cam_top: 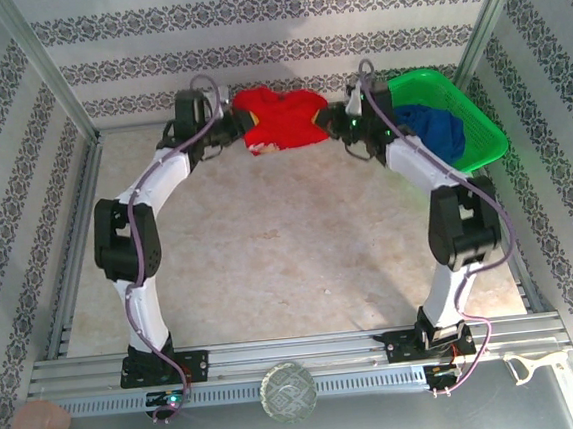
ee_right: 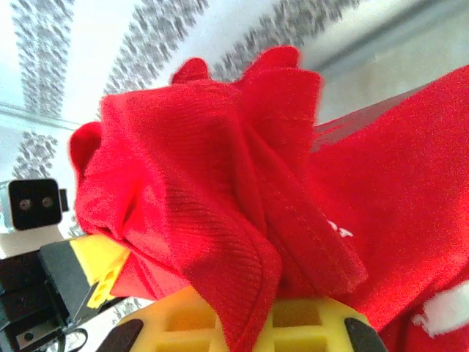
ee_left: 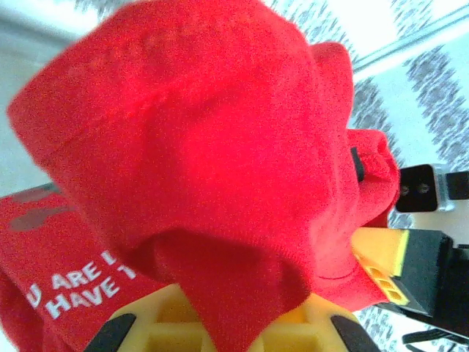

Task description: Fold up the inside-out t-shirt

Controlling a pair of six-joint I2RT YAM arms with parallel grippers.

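Your beige table (cam_top: 290, 254) sits inside patterned walls (cam_top: 271, 35). At its far edge, your left gripper (cam_top: 231, 131) is pressed together, pinching the inside-out t-shirt (cam_top: 280, 118), which is bunched between both grippers. Your right gripper (cam_top: 334, 122) pinches its other side, beside a green basket (cam_top: 451, 88) holding a blue garment (cam_top: 438, 129). White lettering (ee_left: 77, 287) on the shirt reads partly "U ARE" and "HAVE T".

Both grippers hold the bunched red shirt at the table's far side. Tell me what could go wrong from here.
1. The left gripper and the right gripper each pinch only a thin bit of the red t-shirt; pulling apart may leave it crumpled or let cloth slip out.
2. The right gripper sits close beside the green basket holding a blue garment and could knock it.
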